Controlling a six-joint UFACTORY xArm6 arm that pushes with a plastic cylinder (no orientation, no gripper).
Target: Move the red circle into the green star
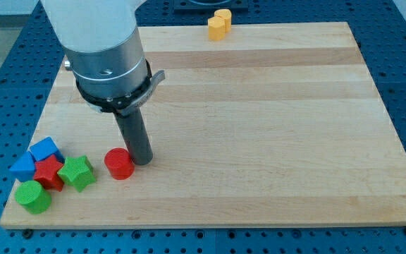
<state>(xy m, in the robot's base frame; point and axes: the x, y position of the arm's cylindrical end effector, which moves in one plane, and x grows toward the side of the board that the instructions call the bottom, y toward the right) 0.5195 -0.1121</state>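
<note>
The red circle (119,164) lies on the wooden board near the view's bottom left. The green star (77,173) lies just to its left, with a small gap between them. My tip (142,160) is on the board directly to the right of the red circle, touching or almost touching its right side.
A red star (48,173), two blue blocks (46,149) (22,166) and a green circle (33,197) cluster left of the green star at the board's bottom left corner. A yellow block (218,25) sits at the board's top edge. The board (259,120) ends close below the cluster.
</note>
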